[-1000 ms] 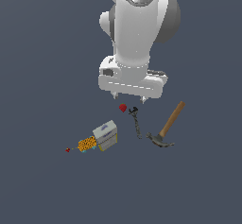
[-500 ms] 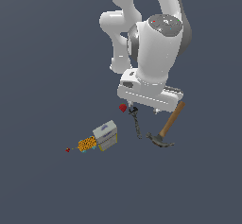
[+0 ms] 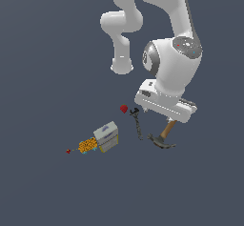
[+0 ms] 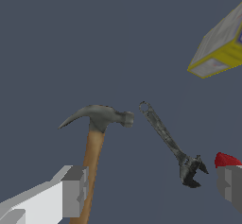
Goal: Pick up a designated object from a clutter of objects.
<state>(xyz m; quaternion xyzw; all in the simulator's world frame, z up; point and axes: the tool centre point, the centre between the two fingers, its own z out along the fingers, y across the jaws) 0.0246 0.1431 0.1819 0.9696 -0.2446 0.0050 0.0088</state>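
Overhead, the tool (image 4: 151, 190) hangs wide open, holding nothing, one finger beside the hammer (image 4: 94, 142) handle.

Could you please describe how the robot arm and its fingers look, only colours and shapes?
The arm is glossy white, built of rounded, bulbous segments with light grey shading at the joints and tiny red and blue marks on one joint cap. The hand is a flat white block. The fingers are squared, blocky grey-white pads. No cables show.

We get the exterior view wide and high, angled down, while the wrist view looks close down; both share the hammer (image 3: 164, 137) (image 4: 96, 138), with the dark tool (image 3: 137, 125) (image 4: 170, 143) at its 9 o'clock in the exterior view.
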